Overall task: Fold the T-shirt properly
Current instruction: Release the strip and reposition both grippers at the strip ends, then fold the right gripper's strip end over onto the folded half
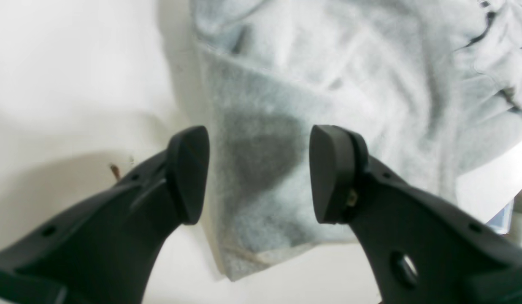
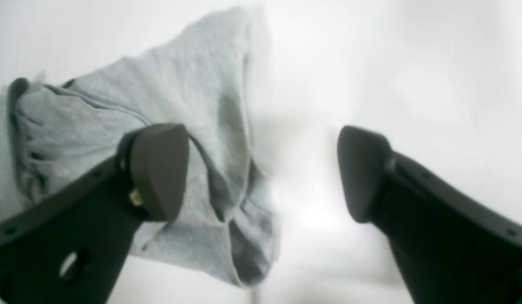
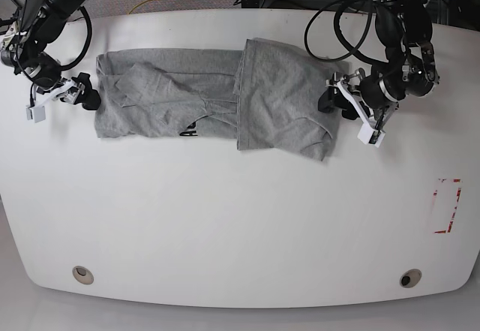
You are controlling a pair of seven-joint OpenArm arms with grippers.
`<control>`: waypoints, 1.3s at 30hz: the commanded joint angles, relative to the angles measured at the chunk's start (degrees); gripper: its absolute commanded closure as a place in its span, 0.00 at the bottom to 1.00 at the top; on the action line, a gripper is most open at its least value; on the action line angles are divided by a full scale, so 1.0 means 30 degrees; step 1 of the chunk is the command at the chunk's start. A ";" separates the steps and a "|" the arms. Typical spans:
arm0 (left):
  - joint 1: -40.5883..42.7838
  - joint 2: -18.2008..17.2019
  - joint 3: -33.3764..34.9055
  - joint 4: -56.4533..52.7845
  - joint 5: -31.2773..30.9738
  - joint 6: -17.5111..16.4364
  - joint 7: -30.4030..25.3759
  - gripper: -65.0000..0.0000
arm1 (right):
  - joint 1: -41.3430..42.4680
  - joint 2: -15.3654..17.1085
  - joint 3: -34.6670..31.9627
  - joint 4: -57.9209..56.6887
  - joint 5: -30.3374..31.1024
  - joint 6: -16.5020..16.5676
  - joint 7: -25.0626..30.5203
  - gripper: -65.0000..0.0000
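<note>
Left wrist: left hand [image 1: 259,173] part open, nothing held, hovers over shirt [image 1: 328,105] corner on bench [image 1: 75,63].
Right wrist: right hand [image 2: 261,173] wide, empty; one pad over shirt edge, other over bare bench.
Base: shirt lies on the arms' half of the bench as long band, one end folded over. Judgement: pinch both end corners evenly, carry fold across without dragging.

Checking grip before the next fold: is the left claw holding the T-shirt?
No, the left claw stands open above the T-shirt, pinching no cloth.
</note>
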 commanded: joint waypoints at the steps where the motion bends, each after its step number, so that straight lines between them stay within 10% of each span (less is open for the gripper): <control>1: -0.0211 -0.0095 -0.0023 -0.0100 -0.0313 -0.0043 -0.0790 0.46 | 0.0185 0.0314 -0.0036 0.0073 0.0822 0.0089 0.0294 0.19; 17: -0.0123 -0.0095 0.0651 -0.1126 -0.0313 0.0015 -0.1171 0.46 | -0.0166 -0.2441 -0.1765 0.0102 0.0792 -0.0086 0.0352 0.24; 25: -0.0094 -0.0037 0.0651 -0.1184 -0.0313 0.0044 -0.1171 0.46 | -0.0166 -0.2382 -0.1794 0.0131 0.0792 -0.0116 0.0587 1.00; 39: -0.0270 0.3363 0.1940 -0.1213 0.3115 0.0044 -0.1201 0.46 | -0.1104 -0.2880 -0.2410 0.7487 0.0939 -0.1376 -0.0087 1.00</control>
